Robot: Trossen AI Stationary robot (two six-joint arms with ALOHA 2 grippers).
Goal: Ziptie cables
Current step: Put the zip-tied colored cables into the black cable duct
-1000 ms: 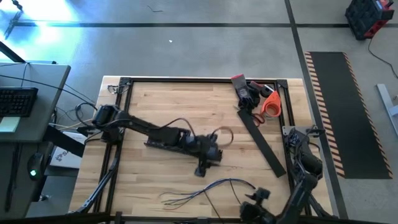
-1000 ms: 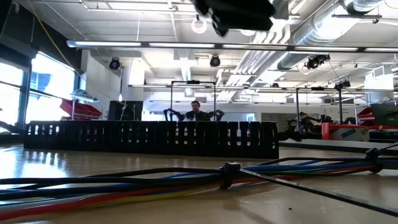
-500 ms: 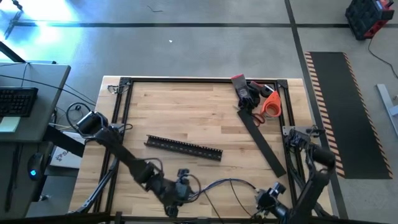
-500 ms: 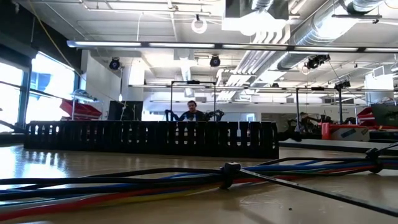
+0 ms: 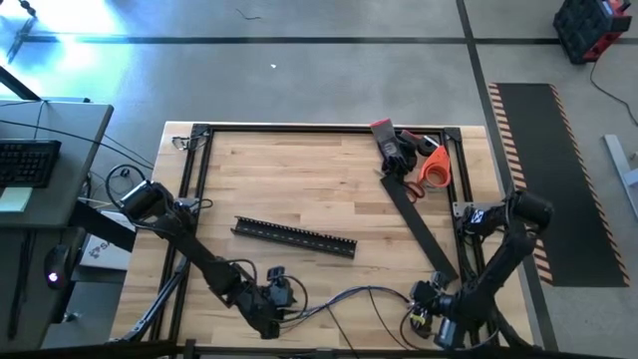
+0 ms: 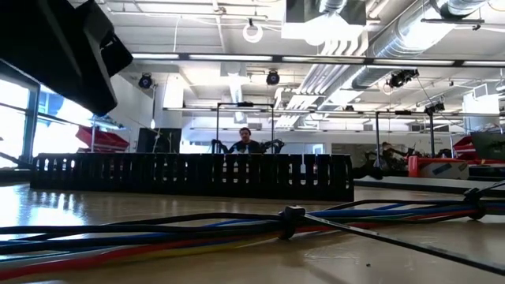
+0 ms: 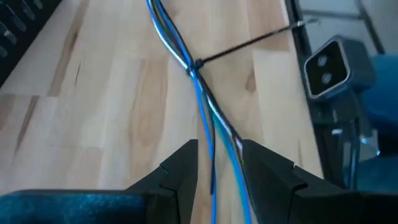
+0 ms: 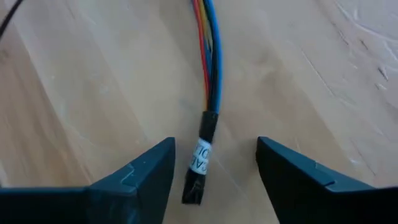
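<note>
Two dark robot arms reach low toward the near edge of the table. The left gripper (image 5: 280,296) sits left of centre, fingers parted. The right gripper (image 5: 424,307) sits near the right corner, fingers spread apart.

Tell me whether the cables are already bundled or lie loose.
Bundled at two spots: two black zip ties cinch the cables together, their tails sticking out sideways. Beyond them the wires fan apart on the table.
</note>
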